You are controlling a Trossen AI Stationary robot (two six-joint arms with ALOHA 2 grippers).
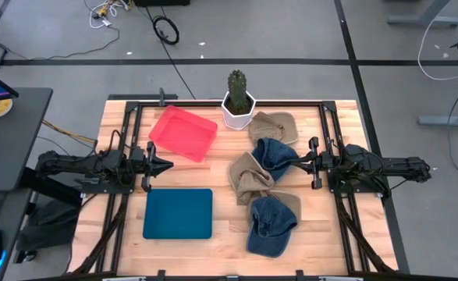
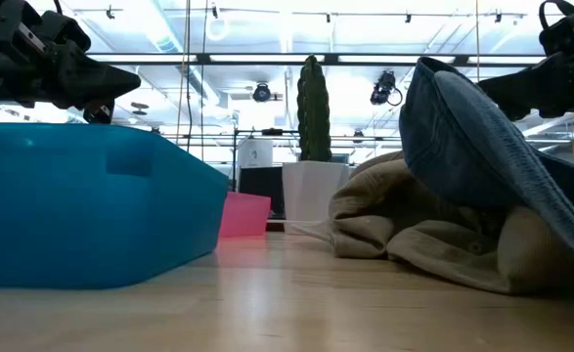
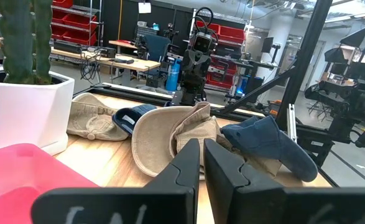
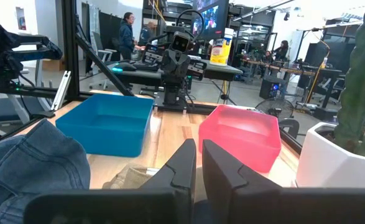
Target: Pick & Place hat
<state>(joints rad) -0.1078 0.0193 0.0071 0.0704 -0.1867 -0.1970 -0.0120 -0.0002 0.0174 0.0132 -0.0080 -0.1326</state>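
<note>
Both end effectors are sitting pressed together with nothing between the fingers. From above I am seeing the left end effector point(image 1: 166, 164) hovering over bare wood between the pink bin point(image 1: 183, 133) and the blue bin point(image 1: 179, 213), pointing toward the middle of the table point(image 1: 221, 195). Opposite it, the right end effector point(image 1: 292, 163) is pointing back across the table, its tip right at the edge of a denim hat point(image 1: 274, 156) in the pile.

I am counting five hats lying together right of centre: a tan hat point(image 1: 275, 125) beside the white pot point(image 1: 238, 114) holding the cactus point(image 1: 237, 84), the denim hat just below it, another tan hat point(image 1: 249, 178) overlapping that, and a second denim hat point(image 1: 271, 226) nearest the front edge, with a third tan hat under it. None is in either bin.

Through the left wrist camera I am looking past closed fingers point(image 3: 185, 163) at the hats; through the right wrist camera, past closed fingers point(image 4: 183, 163) at both bins.
</note>
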